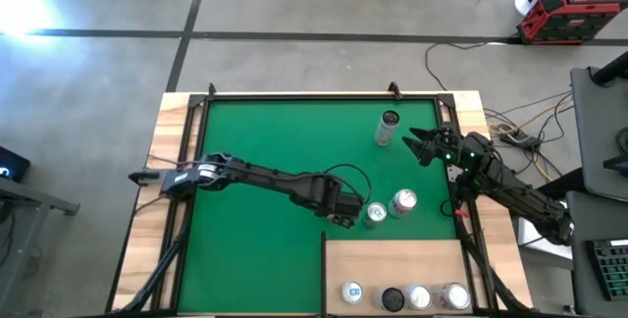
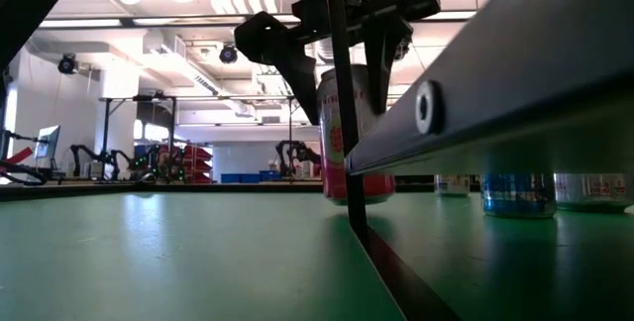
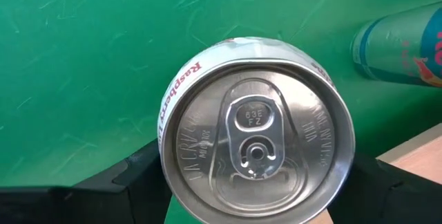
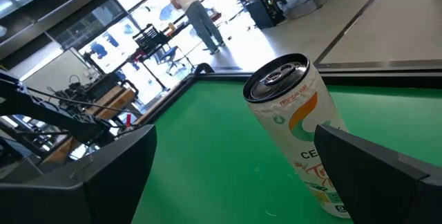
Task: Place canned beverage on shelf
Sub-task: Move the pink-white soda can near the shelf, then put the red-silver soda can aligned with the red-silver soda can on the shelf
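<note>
Gripping a white can (image 1: 374, 215) with pink lettering, the left tool (image 1: 365, 215) stood clamped on it, one finger (image 3: 131, 182) on each side. The can stood upright on the green mat (image 1: 265, 141) of the counter, just beyond the far edge of the shelf (image 1: 392, 259). A blue can (image 1: 403, 202) stood just beside it. Four cans (image 1: 404, 297) lined the shelf's near edge. The right tool (image 1: 420, 145) waited with fingers apart near an orange-marked can (image 1: 387, 128), not touching it.
</note>
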### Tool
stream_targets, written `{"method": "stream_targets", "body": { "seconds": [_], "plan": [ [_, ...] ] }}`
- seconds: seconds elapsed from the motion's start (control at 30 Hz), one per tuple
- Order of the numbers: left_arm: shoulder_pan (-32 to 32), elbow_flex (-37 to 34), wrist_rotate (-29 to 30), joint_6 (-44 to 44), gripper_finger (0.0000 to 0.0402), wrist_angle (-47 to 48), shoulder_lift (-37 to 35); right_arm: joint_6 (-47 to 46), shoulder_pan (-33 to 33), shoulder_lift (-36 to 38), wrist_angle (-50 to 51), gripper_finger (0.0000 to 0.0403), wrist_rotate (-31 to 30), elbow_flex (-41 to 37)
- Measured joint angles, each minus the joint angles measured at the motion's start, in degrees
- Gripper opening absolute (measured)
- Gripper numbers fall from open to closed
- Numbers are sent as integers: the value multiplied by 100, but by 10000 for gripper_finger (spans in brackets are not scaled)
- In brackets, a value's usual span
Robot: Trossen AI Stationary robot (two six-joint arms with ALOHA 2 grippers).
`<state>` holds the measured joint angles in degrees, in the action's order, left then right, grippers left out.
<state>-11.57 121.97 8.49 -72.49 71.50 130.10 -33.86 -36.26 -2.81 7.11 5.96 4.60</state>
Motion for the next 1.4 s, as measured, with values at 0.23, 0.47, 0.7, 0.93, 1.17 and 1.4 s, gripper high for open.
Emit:
{"method": "stream_targets", "body": {
  "seconds": [0.23, 0.47, 0.7, 0.93, 1.17, 1.4],
  "plan": [
    [4, -11, 0, 0, 309, -66, 98, 1, 0, 0, 0, 384, 0, 0],
    [4, -13, 2, 0, 334, -149, 170, 0, 1, 1, 1, 384, 0, 0],
    [4, 64, 5, 49, 386, -105, 170, 0, -1, 1, 1, 384, 0, 0],
    [0, 254, 63, 177, 390, 29, 170, -1, 1, 0, 2, 384, 0, 0],
    [0, 832, 153, 540, 397, 620, 170, -1, 1, 0, 1, 384, 0, 0],
    [7, 1212, 318, 1175, 393, 673, 170, 1, 1, 2, 0, 384, 0, 0]
  ]
}}
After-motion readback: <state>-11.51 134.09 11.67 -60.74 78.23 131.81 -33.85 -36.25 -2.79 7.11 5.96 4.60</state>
